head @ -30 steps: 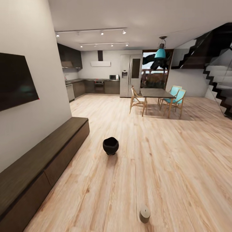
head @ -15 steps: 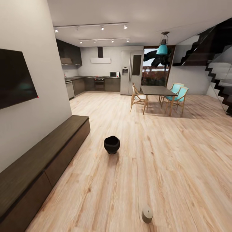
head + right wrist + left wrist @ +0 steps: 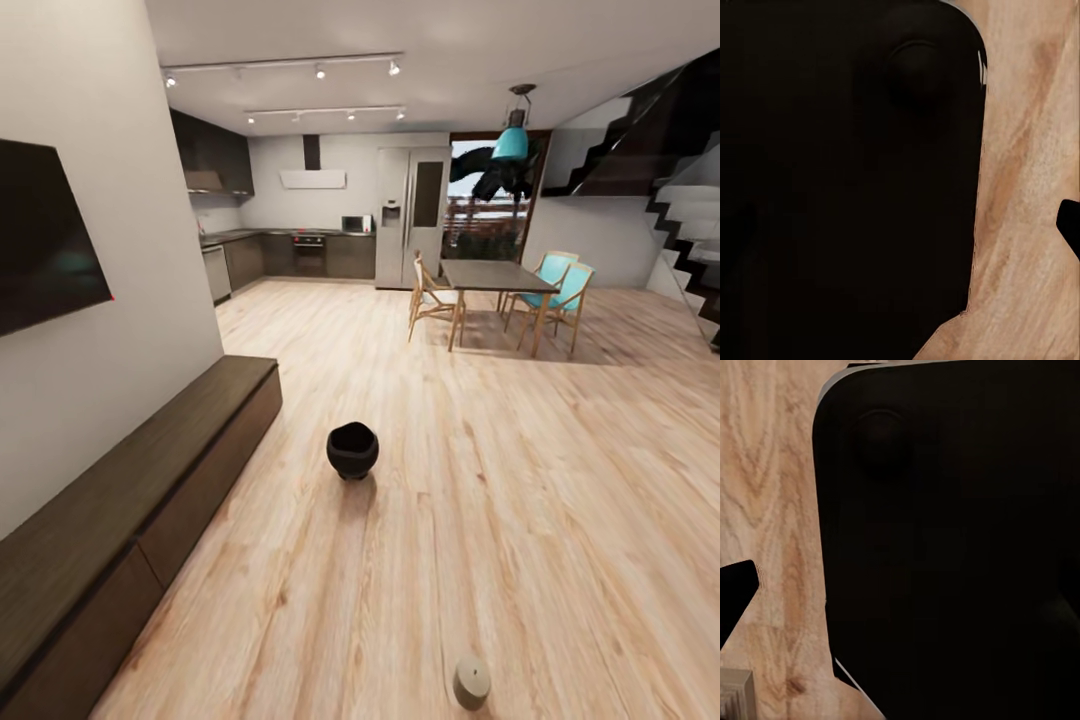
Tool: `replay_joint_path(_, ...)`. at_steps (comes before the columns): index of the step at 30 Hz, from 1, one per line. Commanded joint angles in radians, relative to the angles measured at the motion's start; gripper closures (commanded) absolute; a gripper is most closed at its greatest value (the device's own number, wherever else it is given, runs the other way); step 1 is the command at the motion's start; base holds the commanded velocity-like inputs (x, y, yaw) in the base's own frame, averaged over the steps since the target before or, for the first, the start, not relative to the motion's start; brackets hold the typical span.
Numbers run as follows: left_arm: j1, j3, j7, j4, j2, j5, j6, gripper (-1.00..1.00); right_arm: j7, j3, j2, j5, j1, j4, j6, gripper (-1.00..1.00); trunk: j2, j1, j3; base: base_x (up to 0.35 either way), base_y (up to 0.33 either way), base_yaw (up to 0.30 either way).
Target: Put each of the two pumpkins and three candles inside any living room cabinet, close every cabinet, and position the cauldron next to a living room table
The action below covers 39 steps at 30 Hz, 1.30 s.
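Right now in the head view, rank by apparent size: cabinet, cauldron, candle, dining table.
1. cabinet
2. dining table, though it stands far off, so it looks smaller than it is
3. cauldron
4. candle, despite being nearest

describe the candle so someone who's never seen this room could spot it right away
Start at the long dark-brown cabinet along the left wall, under the TV. On the bare wood floor to its right stands a black cauldron. The candle is nearer the camera, a short beige cylinder, far smaller and paler than the cauldron.
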<state>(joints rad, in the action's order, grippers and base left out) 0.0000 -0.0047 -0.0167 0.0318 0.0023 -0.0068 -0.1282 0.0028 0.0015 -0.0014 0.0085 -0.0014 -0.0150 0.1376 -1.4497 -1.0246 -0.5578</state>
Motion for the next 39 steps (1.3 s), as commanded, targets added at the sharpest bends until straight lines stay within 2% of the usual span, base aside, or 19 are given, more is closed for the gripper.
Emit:
replay_joint_path(1,0.0,0.0,-0.002,0.0,0.0,0.0,-0.002,-1.0,0.0,0.0,0.0,0.001,0.0,0.0,0.003,-1.0,0.0,0.0,-0.001,0.243,0.172,0.0)
replay_joint_path(13,0.0,0.0,-0.002,0.0,-0.006,-0.001,-0.004,-1.0,0.0,0.0,0.005,0.0,0.0,0.001,0.005,-1.0,0.0,0.0,-0.001,0.087,0.057,0.034)
replay_joint_path(29,0.0,0.001,-0.002,0.0,-0.007,0.006,-0.005,-1.0,0.0,0.0,0.007,0.002,0.0,0.001,0.008,-1.0,0.0,0.0,-0.001,-0.022,-0.042,0.266)
replay_joint_path(33,0.0,0.002,-0.002,0.0,-0.007,0.01,-0.01,-1.0,0.0,0.0,0.008,0.003,0.0,0.007,0.047,-1.0,0.0,0.0,-0.001,-0.001,-0.001,0.279)
replay_joint_path(39,0.001,0.002,-0.002,-0.007,-0.006,0.012,-0.053,-1.0,0.0,0.0,0.008,0.004,0.0,0.011,0.073,-1.0,0.0,0.0,-0.002,0.0,0.0,0.279)
